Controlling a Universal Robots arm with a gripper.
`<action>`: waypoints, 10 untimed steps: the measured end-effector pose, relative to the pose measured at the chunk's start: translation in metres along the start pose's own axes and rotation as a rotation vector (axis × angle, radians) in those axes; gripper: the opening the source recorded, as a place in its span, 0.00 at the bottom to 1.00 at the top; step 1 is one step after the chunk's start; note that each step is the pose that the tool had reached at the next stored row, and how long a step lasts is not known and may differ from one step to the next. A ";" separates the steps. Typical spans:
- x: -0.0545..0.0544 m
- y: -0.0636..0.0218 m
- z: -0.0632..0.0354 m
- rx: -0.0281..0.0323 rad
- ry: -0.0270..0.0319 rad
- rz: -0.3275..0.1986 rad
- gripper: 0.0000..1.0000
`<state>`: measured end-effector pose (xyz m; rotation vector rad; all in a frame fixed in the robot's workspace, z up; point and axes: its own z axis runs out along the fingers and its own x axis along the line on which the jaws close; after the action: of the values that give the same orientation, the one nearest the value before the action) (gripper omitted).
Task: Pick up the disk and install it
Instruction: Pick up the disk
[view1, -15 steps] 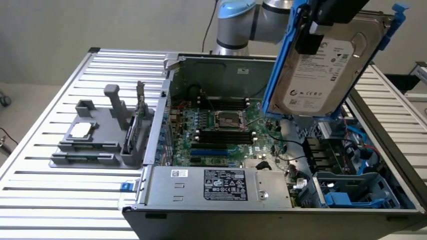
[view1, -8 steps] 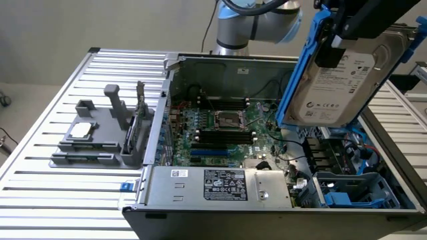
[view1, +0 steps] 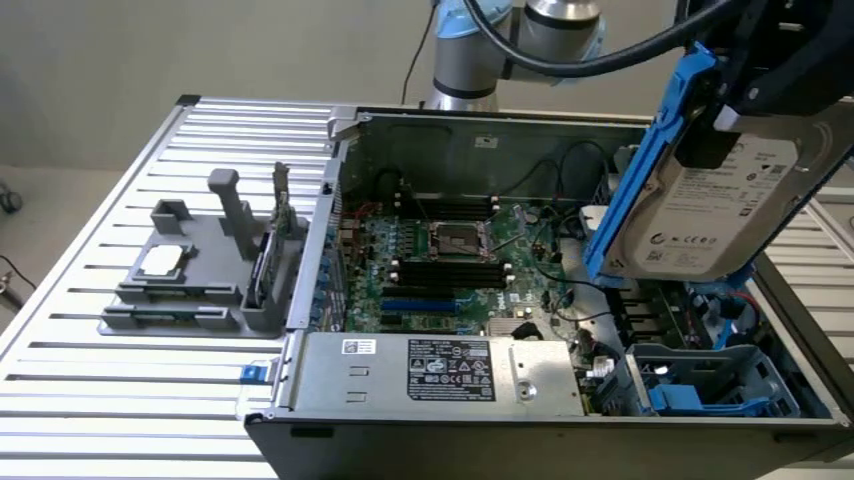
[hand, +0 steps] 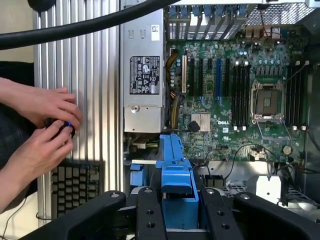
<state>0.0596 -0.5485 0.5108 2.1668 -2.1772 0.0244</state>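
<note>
Disk (view1: 727, 215), flat rectangular silver-grey metal hard drive with white printed label, set in a blue plastic carrier frame (view1: 638, 170): raised at the exterior view's right, tilted, label face toward the camera, above the right end of the open case. Clamped by the black gripper (view1: 711, 120), closed on the disk's upper part.

Left to right in the exterior view: on the ribbed silver metal counter (view1: 80, 390), a grey plastic holder block (view1: 200, 300), carrying a small square silver chip (view1: 162, 261) on a raised step and a thin dark card (view1: 282, 215) upright in a slot. Just beside it, a grey metal computer case (view1: 350, 135) lying open on its side. Inside, a green motherboard (view1: 394, 255) with bare metal processor socket (view1: 458, 240) and black memory slots (view1: 454, 272). Nearer the camera, a large silver labelled power supply box (view1: 441, 370). Further right, lower than the disk, blue plastic drive trays (view1: 694, 398) in the bay.

In the wrist view, blue carrier gripped between black fingers (hand: 150, 215). Beside the counter, a person's hands (hand: 50, 107) around a small black device with blue light (hand: 65, 129), near a dark keyboard (hand: 75, 185).
</note>
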 end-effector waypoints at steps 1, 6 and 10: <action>0.002 -0.0026 0.0014 0.0005 0.0000 0.000 0.33; 0.010 -0.0165 0.0089 0.0031 0.0000 0.000 0.33; 0.017 -0.0276 0.0149 0.0051 0.0000 0.000 0.33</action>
<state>0.0865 -0.5663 0.4960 2.1692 -2.1799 0.0299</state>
